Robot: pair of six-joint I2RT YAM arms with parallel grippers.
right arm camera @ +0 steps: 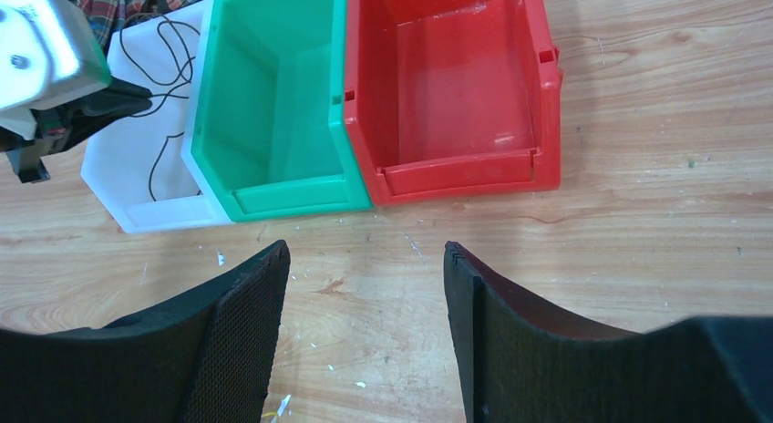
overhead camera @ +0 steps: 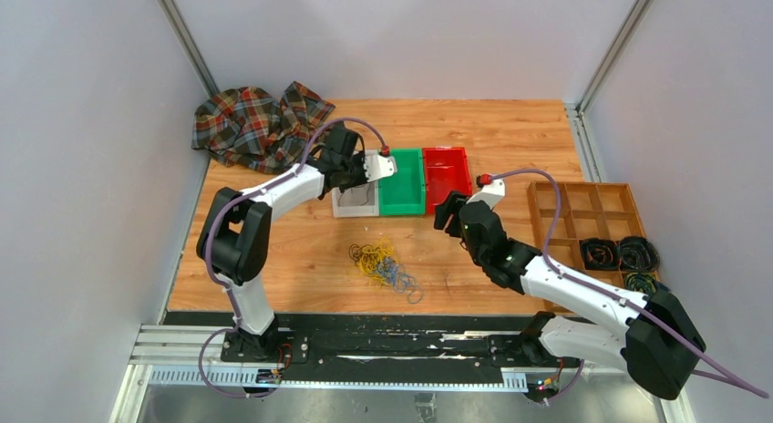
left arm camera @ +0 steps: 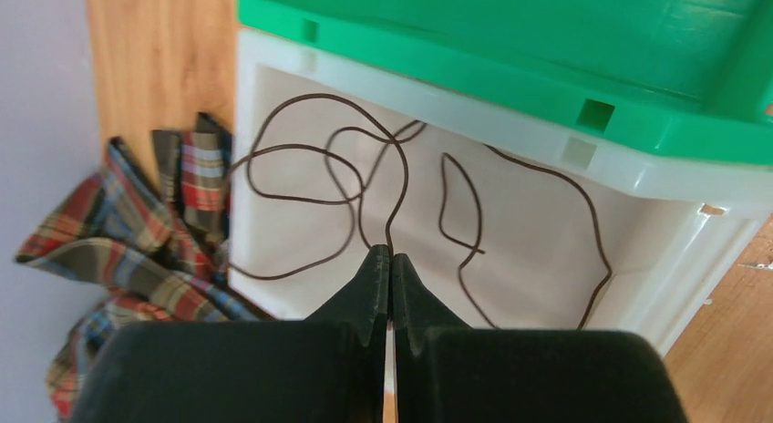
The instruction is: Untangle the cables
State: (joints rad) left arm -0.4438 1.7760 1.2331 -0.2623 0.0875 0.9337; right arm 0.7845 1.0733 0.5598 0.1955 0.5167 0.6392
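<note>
Cables lie heaped on the table. My left gripper pinches one black cable over the white bin; my right gripper stands wide, empty.

One dark brown cable sprawls inside the white bin, thin and slack, looping over itself, one end pinched in the closed left gripper. The other cables lie on the table near that bin's front, apart from it: small yellow, blue-green and black curls, heaped and interlocked.
</note>
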